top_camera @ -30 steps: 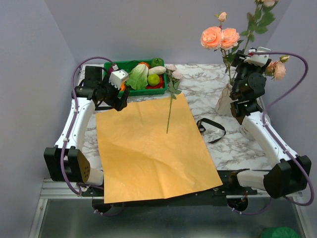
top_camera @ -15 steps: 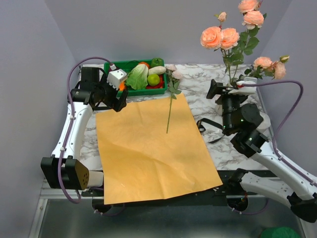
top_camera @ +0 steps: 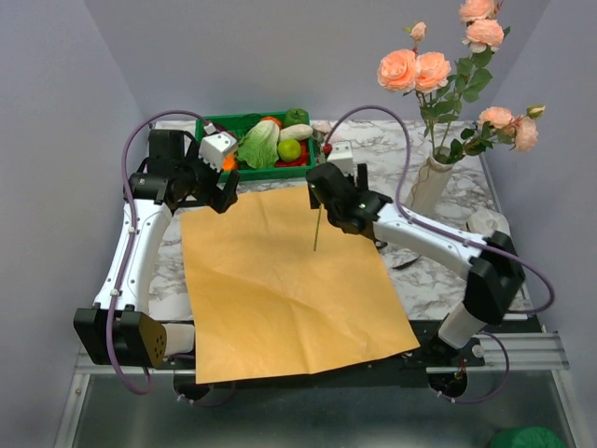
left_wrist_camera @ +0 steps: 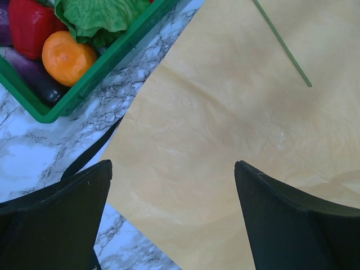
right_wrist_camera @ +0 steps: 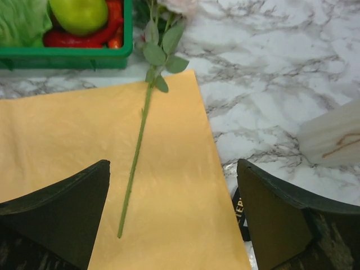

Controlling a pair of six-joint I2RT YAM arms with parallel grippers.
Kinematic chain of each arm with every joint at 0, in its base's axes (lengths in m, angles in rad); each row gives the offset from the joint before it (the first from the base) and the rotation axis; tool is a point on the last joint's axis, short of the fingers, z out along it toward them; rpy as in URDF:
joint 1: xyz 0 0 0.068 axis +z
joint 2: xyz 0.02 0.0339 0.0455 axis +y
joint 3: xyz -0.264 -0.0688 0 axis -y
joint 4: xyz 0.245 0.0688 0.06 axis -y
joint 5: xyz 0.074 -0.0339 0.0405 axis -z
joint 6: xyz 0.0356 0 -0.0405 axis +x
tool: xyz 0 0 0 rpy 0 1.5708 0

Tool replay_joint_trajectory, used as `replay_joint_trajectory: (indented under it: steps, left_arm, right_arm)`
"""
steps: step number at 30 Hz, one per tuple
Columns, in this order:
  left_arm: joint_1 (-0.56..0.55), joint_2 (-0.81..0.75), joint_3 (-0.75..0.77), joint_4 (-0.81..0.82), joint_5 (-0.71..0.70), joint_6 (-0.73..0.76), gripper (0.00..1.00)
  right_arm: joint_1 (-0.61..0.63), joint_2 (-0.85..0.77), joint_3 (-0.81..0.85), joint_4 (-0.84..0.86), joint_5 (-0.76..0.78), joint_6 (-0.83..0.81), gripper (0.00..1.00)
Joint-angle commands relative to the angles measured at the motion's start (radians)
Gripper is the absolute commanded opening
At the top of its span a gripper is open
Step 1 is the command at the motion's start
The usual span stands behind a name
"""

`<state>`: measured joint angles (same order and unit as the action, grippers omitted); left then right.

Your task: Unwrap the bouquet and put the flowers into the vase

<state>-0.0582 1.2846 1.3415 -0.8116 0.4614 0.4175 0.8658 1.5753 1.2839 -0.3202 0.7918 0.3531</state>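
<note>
Status: unwrap looks done. Orange paper (top_camera: 280, 289) lies flat and open on the counter (top_camera: 373, 159), nothing bundled in it.

Most of the flowers (top_camera: 415, 70) are already standing in the vase (top_camera: 424, 187) at the far right of the counter, upright, stems down the neck.

One rose (right_wrist_camera: 135, 163) is left. Its stem lies on the far part of the paper; leaves and bloom hang off the far edge, just beside the green tray (right_wrist_camera: 67, 59).

Right hand (right_wrist_camera: 172, 163): released, fingers spread wide, nothing between them. It hovers over that last stem; in the wrist view the stem sits nearer the left finger than centre. I see no contact.

Left hand (left_wrist_camera: 172, 163): also released and empty, parked over the far-left corner of the paper next to the tray. Not involved in the pick as far as I can tell.

My read: well past halfway. To do: shift the right hand to centre on the stem, drop, clench, carry it to the vase, thread it into the narrow mouth. The crowded neck is the likely snag.
</note>
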Motion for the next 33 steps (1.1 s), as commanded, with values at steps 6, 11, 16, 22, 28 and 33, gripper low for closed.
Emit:
replay_joint_trajectory:
  steps: [6, 11, 16, 22, 28, 33]
  left_arm:
    - [0.008, -0.044, -0.024, -0.004, -0.006, 0.0, 0.99]
    - [0.008, -0.047, -0.031, 0.002, -0.009, 0.009, 0.99]
    - [0.008, -0.041, -0.033, 0.008, -0.013, 0.012, 0.99]
    - [0.008, -0.027, -0.022, 0.011, -0.004, 0.018, 0.99]
    - [0.008, -0.002, -0.001, 0.009, -0.001, 0.023, 0.99]
    - [0.008, 0.004, -0.005, 0.02, -0.015, 0.035, 0.99]
  right_arm:
    - [-0.105, 0.423, 0.402, -0.427, -0.184, 0.225, 0.97]
    - [-0.172, 0.511, 0.474, -0.396, -0.287, 0.225, 0.79]
    - [-0.197, 0.601, 0.566, -0.384, -0.322, 0.159, 0.64]
    - [-0.223, 0.718, 0.69, -0.395, -0.411, 0.149, 0.63]
    - [-0.235, 0.795, 0.764, -0.438, -0.439, 0.191, 0.61]
    - [-0.238, 0.83, 0.773, -0.441, -0.45, 0.205, 0.56]
